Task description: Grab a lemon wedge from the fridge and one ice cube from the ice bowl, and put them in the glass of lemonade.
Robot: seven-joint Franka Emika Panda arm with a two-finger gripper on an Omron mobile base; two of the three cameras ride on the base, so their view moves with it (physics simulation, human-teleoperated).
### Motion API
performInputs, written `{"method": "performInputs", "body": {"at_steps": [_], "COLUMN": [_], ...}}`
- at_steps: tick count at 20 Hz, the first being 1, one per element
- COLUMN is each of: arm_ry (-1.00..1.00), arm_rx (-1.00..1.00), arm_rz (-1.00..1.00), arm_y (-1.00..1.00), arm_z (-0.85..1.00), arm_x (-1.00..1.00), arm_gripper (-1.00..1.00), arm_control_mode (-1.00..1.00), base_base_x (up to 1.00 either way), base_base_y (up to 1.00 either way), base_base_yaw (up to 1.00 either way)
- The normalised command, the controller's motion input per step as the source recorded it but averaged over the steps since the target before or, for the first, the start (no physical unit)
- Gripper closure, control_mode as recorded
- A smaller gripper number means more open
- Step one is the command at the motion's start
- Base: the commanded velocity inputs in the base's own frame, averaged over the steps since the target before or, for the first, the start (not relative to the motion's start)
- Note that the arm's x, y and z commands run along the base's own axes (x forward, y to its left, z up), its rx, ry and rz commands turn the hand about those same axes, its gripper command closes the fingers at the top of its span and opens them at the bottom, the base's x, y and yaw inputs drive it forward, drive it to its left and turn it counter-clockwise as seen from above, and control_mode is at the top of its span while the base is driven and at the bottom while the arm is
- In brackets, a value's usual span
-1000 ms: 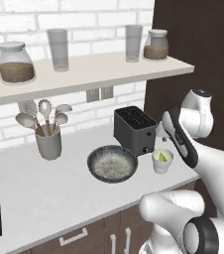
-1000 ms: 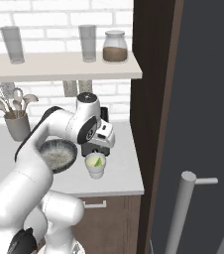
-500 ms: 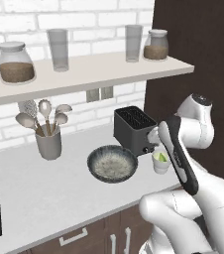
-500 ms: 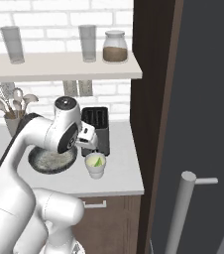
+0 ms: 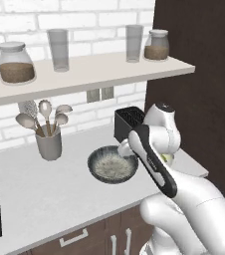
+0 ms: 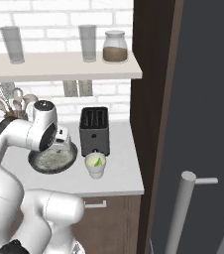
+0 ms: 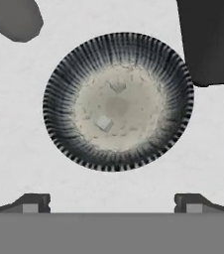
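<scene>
The claw (image 7: 112, 202) hung above the ice bowl (image 7: 118, 101) with its fingertips (image 7: 30, 202) spread wide and nothing between them. In the hand view the bowl sat on the pale surface (image 7: 20, 149), ribbed dark at the rim and speckled pale inside, with two small ice cubes in it — one (image 7: 103, 122) left of centre, another (image 7: 118, 87) further up. The dark toaster (image 7: 208, 39) stood just beside the bowl at the upper right.

From the right base view the bowl (image 6: 53, 159) lay left of the glass (image 6: 95, 165), near it but apart. The glass held pale liquid with a yellow-green lemon wedge (image 6: 98, 161) in it, and stood in front of the toaster (image 6: 94, 130). The grey fridge (image 6: 203, 124) rose at the right, its bar handle (image 6: 181, 213) in the foreground.

In the left base view the bowl (image 5: 112, 164) sat right of a grey utensil holder (image 5: 49, 143) filled with spoons. On the shelf (image 5: 84, 69) stood two clear glasses — empty — and two jars with brown contents.
</scene>
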Motion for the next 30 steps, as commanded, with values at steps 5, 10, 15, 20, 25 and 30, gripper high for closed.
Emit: {"method": "performInputs", "body": {"at_steps": [5, 10, 15, 20, 25, 30], "arm_ry": [0.4, 0.03, -0.04, -0.01, -0.01, 0.06], "arm_rx": [-0.04, 0.0, 0.0, 0.0, -0.09, -0.18], "arm_rz": [0.13, 0.01, 0.0, 0.0, 0.0, 0.0], "arm_y": [0.41, 0.13, 0.0, 0.0, 0.12, 0.59], "arm_z": [0.0, -0.41, -0.39, -0.36, -0.15, 0.01], "arm_x": [0.49, 0.03, 0.0, 0.0, 0.01, 0.06], "arm_gripper": [-1.0, -1.0, -1.0, -1.0, -1.0, -1.0], "arm_control_mode": [-1.0, -1.0, -1.0, -1.0, -1.0, -1.0], "base_base_x": [0.0, 0.0, 0.0, 0.0, 0.0, 0.0], "base_base_y": [0.0, 0.0, 0.0, 0.0, 0.0, 0.0], "base_base_yaw": [0.0, 0.0, 0.0, 0.0, 0.0, 0.0]}}
